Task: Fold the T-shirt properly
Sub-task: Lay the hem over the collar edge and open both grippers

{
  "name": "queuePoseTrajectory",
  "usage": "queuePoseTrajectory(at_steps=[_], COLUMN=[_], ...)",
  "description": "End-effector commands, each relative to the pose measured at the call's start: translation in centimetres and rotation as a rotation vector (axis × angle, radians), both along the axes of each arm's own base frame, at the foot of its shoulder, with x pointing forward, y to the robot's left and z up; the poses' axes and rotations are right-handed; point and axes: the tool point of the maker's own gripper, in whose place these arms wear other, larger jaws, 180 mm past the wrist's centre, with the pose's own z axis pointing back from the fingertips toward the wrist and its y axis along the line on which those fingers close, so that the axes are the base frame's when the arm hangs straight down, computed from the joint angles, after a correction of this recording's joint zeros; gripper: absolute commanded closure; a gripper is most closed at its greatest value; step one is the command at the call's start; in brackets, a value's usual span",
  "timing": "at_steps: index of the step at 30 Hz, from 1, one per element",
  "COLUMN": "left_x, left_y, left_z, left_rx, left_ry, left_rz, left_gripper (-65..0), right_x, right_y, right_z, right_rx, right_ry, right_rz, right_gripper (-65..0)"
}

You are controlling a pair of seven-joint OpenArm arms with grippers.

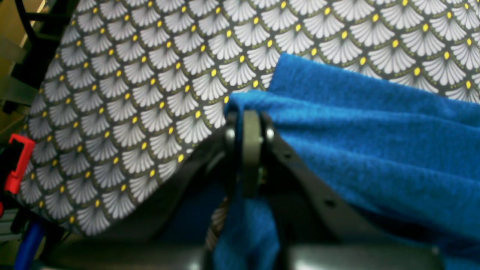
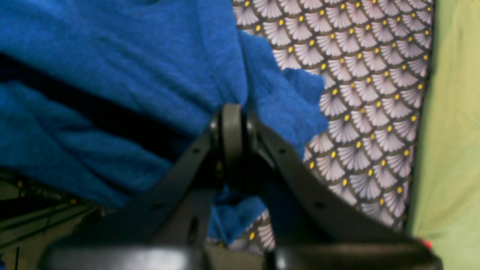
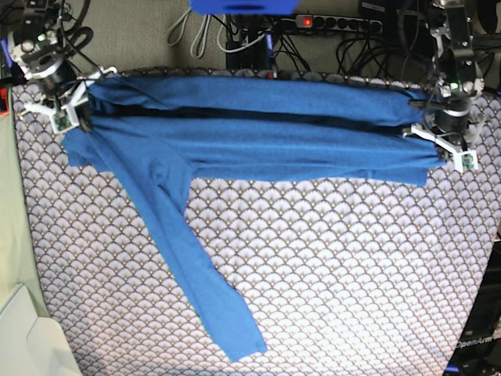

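Closest in both wrist views, each hand is clamped on blue cloth: the left hand (image 1: 252,112) and the right hand (image 2: 231,112) pinch opposite ends of the T-shirt (image 3: 258,137). It stretches as a long band along the table's (image 3: 352,298) far edge, between the hands, one sleeve (image 3: 196,274) trailing diagonally toward the near side.

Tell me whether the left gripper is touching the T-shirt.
Touching. The left wrist view shows the left gripper shut on a bunched blue edge of the T-shirt, with cloth above and below the closed jaws.
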Motion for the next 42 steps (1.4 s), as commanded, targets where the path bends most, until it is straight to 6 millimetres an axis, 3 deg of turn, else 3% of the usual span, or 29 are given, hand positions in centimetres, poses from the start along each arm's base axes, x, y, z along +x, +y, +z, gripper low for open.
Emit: queuePoseTrajectory(at_steps=[1, 15, 17, 20, 24, 27, 32, 38, 42], left_x=[0.5, 0.0, 0.4, 0.5, 0.5, 0.3, 0.2, 0.2, 0.8], left_y=[0.6, -0.5, -0.5, -0.5, -0.7, -0.6, -0.4, 1.2, 1.0], left_z=[1.0, -1.3, -1.2, -1.2, -1.1, -1.2, -1.2, 0.5, 2.2], left_rx=[0.025, -0.016, -0.028, -0.034, -0.033, -0.033, -0.033, -0.021, -0.005], left_ry=[-0.033, 0.073, 0.099, 0.121, 0.120, 0.123, 0.127, 0.081, 0.037], left_rz=[-0.001, -0.009, 0.001, 0.005, 0.000, 0.003, 0.004, 0.051, 0.039], left_gripper=[-0.5, -1.0, -4.5, -16.4, -33.1, -40.0, -40.9, -41.0, -41.2], right_x=[0.3, -0.5, -0.7, -0.7, -0.9, -0.9, -0.8, -0.4, 0.2], right_y=[-0.2, -0.9, -1.1, -0.3, -0.1, -0.1, -0.6, -1.8, -1.7], right_z=[0.8, -0.5, -0.8, -1.2, -1.3, -1.2, -0.9, 0.3, 0.9], right_rx=[-0.007, -0.027, -0.039, -0.034, -0.034, -0.034, -0.052, -0.083, -0.086], right_ry=[-0.031, 0.046, 0.073, 0.087, 0.092, 0.092, 0.087, 0.059, 0.036], right_rz=[0.008, -0.017, -0.022, 0.004, 0.009, 0.010, 0.011, -0.003, 0.002], right_gripper=[0.0, 0.0, 0.0, -1.2, -11.1, -20.2, -29.4, -29.5, -29.5])
